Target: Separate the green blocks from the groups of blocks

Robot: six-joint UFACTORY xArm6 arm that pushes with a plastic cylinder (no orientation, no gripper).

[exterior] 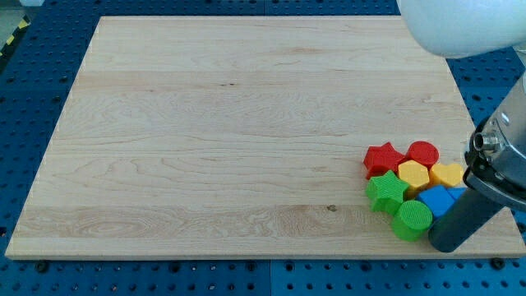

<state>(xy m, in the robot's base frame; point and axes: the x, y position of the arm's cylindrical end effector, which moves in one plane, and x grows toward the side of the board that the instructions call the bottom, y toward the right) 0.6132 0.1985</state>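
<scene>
The rod's tip (445, 244) touches the green cylinder (412, 220); there is no claw. A green star (385, 191) sits leftward, ridged, bunched with red, yellow, blue blocks at the desk's (205, 123) bottom right.

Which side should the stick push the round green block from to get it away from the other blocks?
No gripping here, only pushing. My tip sits at the view's right of the green cylinder, touching or nearly so. Push its right side toward the view's left, probably: the blue block and green star crowd it above, while bare board lies left.
</scene>
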